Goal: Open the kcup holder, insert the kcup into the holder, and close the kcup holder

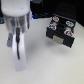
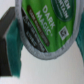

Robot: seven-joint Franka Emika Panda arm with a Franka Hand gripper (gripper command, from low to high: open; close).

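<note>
In the wrist view the kcup [image 2: 42, 25] fills the frame, with a bright green top printed "Dark Magic" and a white rim. My gripper [image 2: 45, 49] is shut on it, with a teal finger pad [image 2: 13, 47] on one side and the other pad [image 2: 80, 50] opposite. In the exterior view the white arm [image 1: 17, 42] is at the left, and its own body hides the gripper and kcup there. The black kcup holder [image 1: 61, 31] stands at the right, apart from the arm, with a grey handle [image 1: 60, 39] on its front. I cannot tell whether its drawer is open.
Several red/white-topped pods [image 1: 59, 22] sit in the slots on top of the holder. The white table surface [image 1: 42, 62] lies between the arm and the holder. A dark area [image 1: 55, 5] runs along the back.
</note>
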